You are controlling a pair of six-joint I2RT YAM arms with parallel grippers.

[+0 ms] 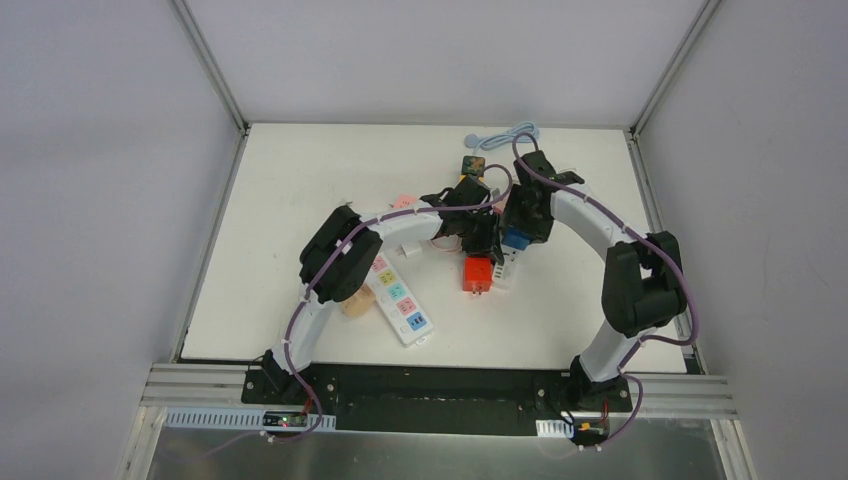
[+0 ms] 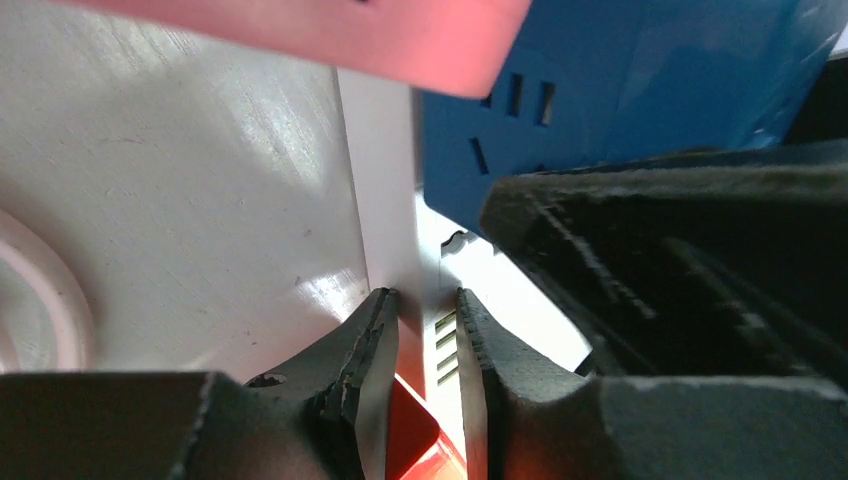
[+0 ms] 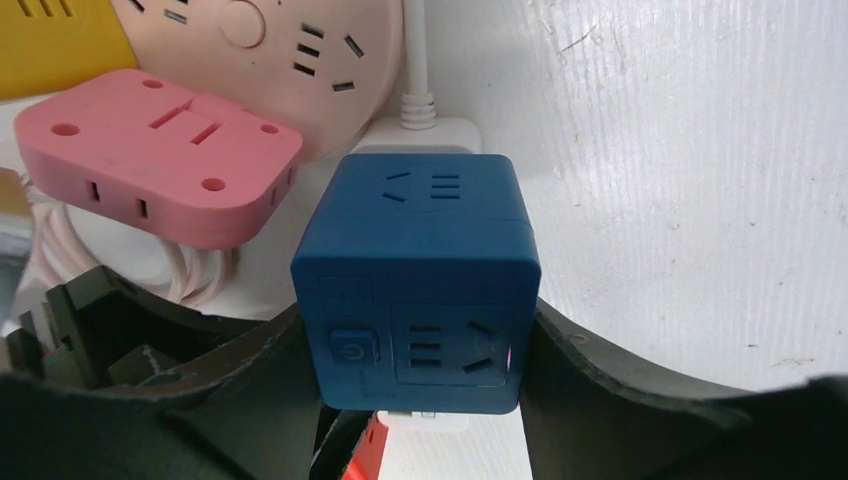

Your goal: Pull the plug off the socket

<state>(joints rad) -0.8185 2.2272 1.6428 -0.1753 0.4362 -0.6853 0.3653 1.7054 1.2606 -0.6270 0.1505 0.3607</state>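
Plug [image 3: 420, 270], blue cube, apparently on white socket [image 3: 425, 135]

Left arm [image 1: 340, 262] arched toward 1 o'clock, left hand [image 2: 425, 300] pinched narrow; right arm [image 1: 640, 280] arched toward 11 o'clock, right hand [image 3: 415, 335] clamped wider.

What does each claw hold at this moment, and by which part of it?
The right claw clamps the blue cube socket by its two opposite side faces. The left claw pinches a white slotted piece by its thin edge.
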